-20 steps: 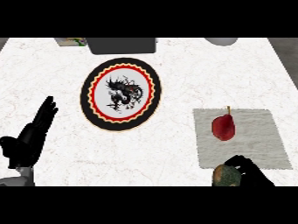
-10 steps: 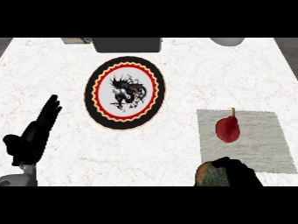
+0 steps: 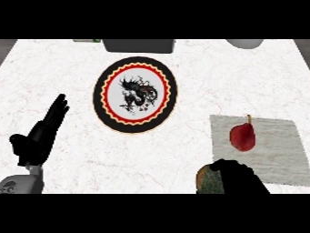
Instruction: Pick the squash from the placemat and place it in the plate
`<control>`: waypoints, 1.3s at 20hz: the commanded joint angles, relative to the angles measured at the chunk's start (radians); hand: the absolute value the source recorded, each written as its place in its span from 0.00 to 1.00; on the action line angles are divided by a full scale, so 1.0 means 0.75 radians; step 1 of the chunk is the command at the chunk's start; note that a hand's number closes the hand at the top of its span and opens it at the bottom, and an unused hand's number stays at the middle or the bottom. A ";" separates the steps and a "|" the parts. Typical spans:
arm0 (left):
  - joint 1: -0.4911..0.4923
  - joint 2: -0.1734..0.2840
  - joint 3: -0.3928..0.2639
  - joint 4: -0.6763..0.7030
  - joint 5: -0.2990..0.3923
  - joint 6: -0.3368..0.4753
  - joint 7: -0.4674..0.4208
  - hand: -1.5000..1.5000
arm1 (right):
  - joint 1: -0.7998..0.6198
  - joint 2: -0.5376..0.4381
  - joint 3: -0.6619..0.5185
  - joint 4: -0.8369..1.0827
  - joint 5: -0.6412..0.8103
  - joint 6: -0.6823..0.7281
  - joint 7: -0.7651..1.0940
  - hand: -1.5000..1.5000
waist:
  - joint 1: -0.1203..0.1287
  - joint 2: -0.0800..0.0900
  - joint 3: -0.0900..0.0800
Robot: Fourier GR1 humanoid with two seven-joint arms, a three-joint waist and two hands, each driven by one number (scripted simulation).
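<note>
A red pear lies on the grey placemat [image 3: 278, 150], in the mat's left half, with its thin stem pointing away from the robot. Nothing touches it. The placemat sits flat on the white marbled counter [image 3: 70, 73], toward the right side. Just below the pear, at the mat's near left corner, the right hand [image 3: 241, 177] comes in from the lower edge; its fingers look curled, though from this angle it is hard to be sure, and it holds the squash. A rounded greenish patch [image 3: 206, 180] shows beside it (part of the squash). To the left of the mat, well apart from the pear, stands the plate [image 3: 136, 94]: black rim, red and yellow scalloped ring, white centre with a dark dragon figure. Farther left, the left hand [image 3: 42, 134] rests open near the lower left, fingers straight and pointing up the counter. Along the far edge are a dark grey box [image 3: 138, 45] and a pale rounded object [image 3: 244, 43].
</note>
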 commanded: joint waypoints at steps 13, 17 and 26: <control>-0.081 -0.007 -0.021 0.000 0.000 -0.028 0.035 0.50 | -0.749 0.256 -0.301 0.606 -0.546 -0.118 0.277 1.00 | 0.078 0.019 0.004; -0.056 -0.031 -0.040 0.017 -0.019 -0.019 -0.006 0.50 | -0.909 0.257 -0.391 0.831 -0.638 -0.216 0.281 1.00 | 0.102 0.024 0.003; -0.050 -0.023 -0.052 0.008 -0.024 -0.034 0.009 0.50 | -1.005 0.257 -0.590 1.092 -0.729 -0.526 0.315 0.00 | 0.121 0.029 0.005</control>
